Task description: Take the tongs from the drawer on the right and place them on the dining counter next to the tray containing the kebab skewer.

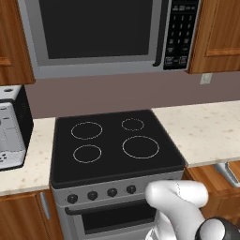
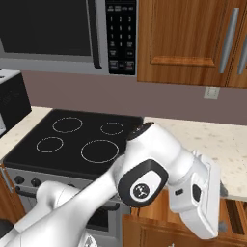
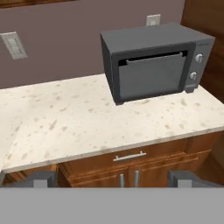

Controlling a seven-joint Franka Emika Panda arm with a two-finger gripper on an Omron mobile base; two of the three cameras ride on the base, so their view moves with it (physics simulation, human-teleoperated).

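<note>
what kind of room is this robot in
A home-style kitchen, rendered in simulation. A black glass-top stove sits between beige speckled counters, a microwave hangs above it under wooden cabinets, and a dark toaster oven stands on another stretch of counter.

Black stove [image 1: 112, 140], white ring marks; beige speckled counter [image 3: 100, 118]; dark grey toaster oven [image 3: 153, 61]; brown wooden drawer [image 3: 131, 156].

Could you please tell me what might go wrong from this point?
The drawer under the toaster oven looks shut, so the open, empty gripper may hit its front if it reaches in before pulling the handle. In the right base view, the arm sits close to the counter edge and might bump it when swinging.
</note>
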